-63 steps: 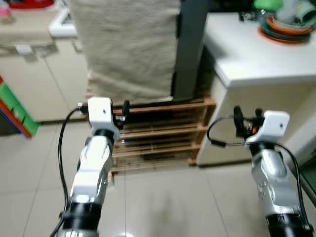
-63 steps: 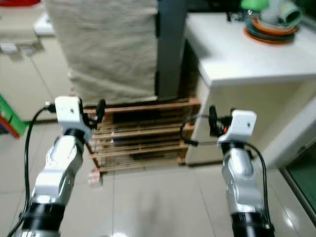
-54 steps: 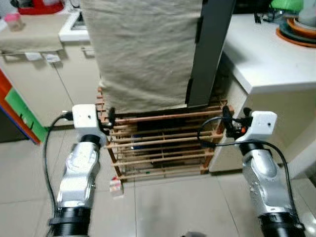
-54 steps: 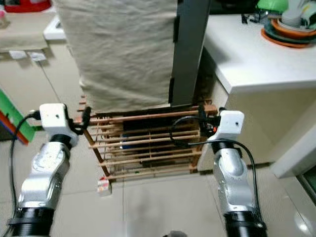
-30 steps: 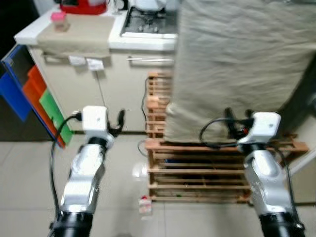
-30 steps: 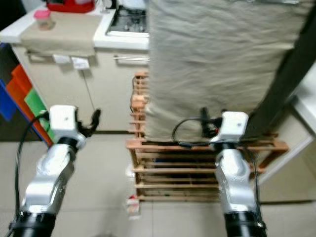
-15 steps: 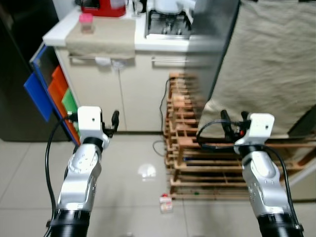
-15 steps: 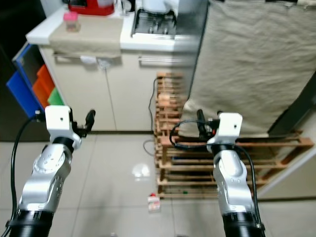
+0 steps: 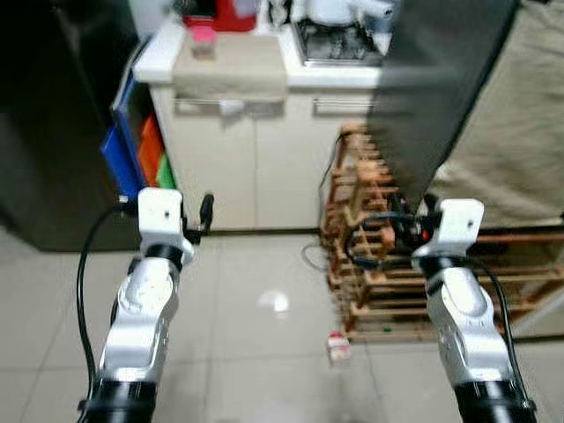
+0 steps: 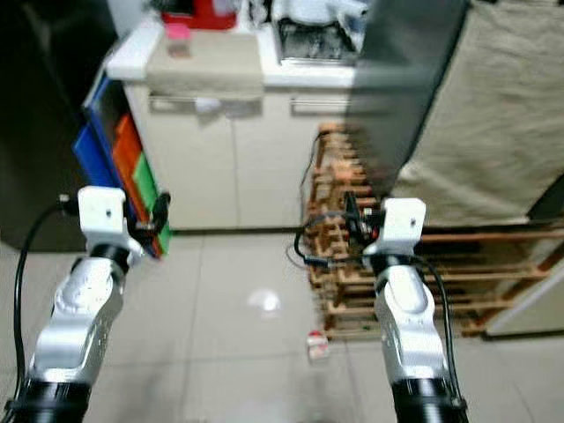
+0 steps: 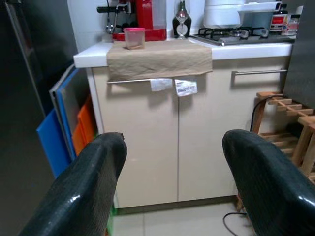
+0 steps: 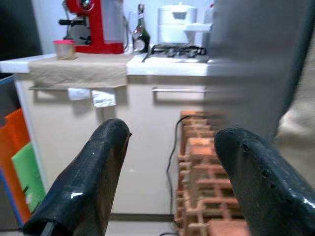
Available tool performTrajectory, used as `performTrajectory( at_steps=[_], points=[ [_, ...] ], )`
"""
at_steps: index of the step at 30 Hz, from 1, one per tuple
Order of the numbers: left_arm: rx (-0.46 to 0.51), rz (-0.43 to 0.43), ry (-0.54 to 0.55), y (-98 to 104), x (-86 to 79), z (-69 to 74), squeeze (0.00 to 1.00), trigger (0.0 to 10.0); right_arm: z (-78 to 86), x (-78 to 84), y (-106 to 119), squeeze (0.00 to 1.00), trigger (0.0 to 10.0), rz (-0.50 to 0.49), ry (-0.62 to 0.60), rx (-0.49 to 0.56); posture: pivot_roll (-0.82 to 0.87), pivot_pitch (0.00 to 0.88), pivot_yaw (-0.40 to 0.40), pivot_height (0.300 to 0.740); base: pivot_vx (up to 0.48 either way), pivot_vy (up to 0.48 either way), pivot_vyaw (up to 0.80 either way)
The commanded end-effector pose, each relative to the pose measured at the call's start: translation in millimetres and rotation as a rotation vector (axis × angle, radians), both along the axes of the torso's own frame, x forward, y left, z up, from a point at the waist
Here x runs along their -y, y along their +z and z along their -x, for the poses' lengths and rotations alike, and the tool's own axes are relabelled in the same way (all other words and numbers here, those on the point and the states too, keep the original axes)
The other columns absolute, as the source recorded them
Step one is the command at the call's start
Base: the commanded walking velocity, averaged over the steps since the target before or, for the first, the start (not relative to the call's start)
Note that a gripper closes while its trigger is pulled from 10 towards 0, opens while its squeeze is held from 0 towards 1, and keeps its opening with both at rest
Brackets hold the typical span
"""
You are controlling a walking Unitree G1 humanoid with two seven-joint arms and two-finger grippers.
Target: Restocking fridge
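Both hands empty, view swung left, fridge (image 9: 53, 132) appearing

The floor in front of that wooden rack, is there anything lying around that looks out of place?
Yes. A small carton lies on the floor tiles by the wooden rack, as if dropped. A black cable trails loose beside the rack's corner. The pale patch looks like a light reflection, not a spill.

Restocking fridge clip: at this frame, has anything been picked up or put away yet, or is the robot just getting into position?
Done: nothing visible suggests restocking has begun. In hand: nothing; the left gripper and right gripper are both open and empty, held out over the tiled floor, facing the counter cabinet. A dark tall appliance, possibly the fridge, stands to the robot's left. Left: the whole job, fetching items and loading them.
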State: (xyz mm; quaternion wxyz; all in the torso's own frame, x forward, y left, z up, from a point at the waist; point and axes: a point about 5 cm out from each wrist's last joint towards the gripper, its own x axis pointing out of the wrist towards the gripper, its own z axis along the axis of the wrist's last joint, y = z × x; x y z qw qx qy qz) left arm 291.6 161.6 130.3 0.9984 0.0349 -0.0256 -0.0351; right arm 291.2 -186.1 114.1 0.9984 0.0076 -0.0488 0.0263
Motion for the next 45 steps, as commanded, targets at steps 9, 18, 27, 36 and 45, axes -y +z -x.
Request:
performTrajectory(
  at_steps=[9, 18, 27, 36, 45],
  points=[
    [0.044, -0.008, -0.038, 10, 8.5, -3.1, 0.00, 10.0, -2.4, 1.2, 3, 0.00, 10.0, 0.015, -0.008, 0.004, -0.07, 0.000, 0.009, 0.740, 0.407, 0.254, 0.00],
    [0.021, -0.008, -0.040, 6, 10.5, -4.6, 0.00, 10.0, -2.7, -3.6, 3, 0.00, 10.0, 0.024, 0.010, 0.003, -0.07, 0.000, 0.006, 0.740, 0.431, 0.053, 0.00],
    [-0.014, -0.011, -0.086, 2, 18.9, -8.4, 0.00, 10.0, -5.8, -6.9, 6, 0.00, 10.0, 0.033, 0.024, 0.007, -0.08, 0.000, 0.005, 0.740, 0.396, 0.000, -0.06],
    [-0.081, 0.094, -0.026, -8, 5.9, -13.1, 0.00, 10.0, -0.8, 7.9, 8, 0.00, 10.0, -0.040, -0.081, 0.036, -0.08, 0.000, 0.001, 0.740, 0.000, 0.000, -0.65],
    [-0.069, 0.086, -0.124, -5, 17.1, -19.2, 0.00, 10.0, 6.8, 13.2, -2, 0.00, 10.0, -0.033, -0.117, -0.005, -0.09, 0.000, 0.004, 0.740, 0.000, 0.000, -0.63]
  ],
)
